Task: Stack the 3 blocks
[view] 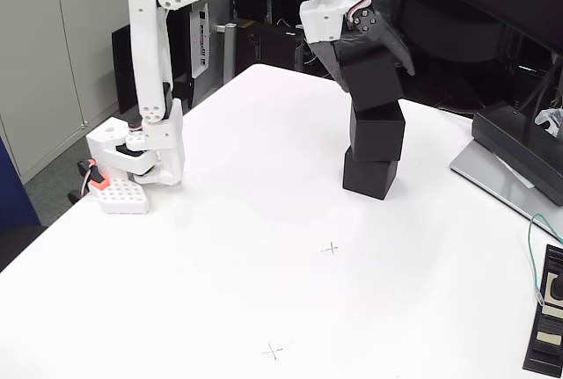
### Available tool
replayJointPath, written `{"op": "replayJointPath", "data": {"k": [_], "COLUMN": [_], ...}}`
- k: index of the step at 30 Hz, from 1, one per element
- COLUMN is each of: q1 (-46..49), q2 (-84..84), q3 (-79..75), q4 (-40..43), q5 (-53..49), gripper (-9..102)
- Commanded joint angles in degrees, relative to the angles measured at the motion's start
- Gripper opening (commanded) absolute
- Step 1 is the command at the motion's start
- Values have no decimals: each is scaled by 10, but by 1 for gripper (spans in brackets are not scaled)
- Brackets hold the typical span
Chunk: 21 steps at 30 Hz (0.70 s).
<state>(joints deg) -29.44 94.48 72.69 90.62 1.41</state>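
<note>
Fingers (374, 67) gripping top block (371, 80), three stacked

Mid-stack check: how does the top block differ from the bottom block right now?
The top block is tilted and sits between the fingers of the gripper; the bottom block stands free on the white table. The top block rests on the middle block, while the bottom one carries that block. The top block is offset from the bottom one, so the column looks uneven. Both are matte black cubes that look the same size.
</note>
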Motion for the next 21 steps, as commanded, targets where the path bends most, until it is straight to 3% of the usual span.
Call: {"op": "replayJointPath", "data": {"k": [1,11,21], "q1": [-1,40,37], "q2": [-1,-2,-2], "q3": [-2,-3,4], "q4": [0,-1,-1], "q5": [6,31,30], "gripper": [21,22,41]}}
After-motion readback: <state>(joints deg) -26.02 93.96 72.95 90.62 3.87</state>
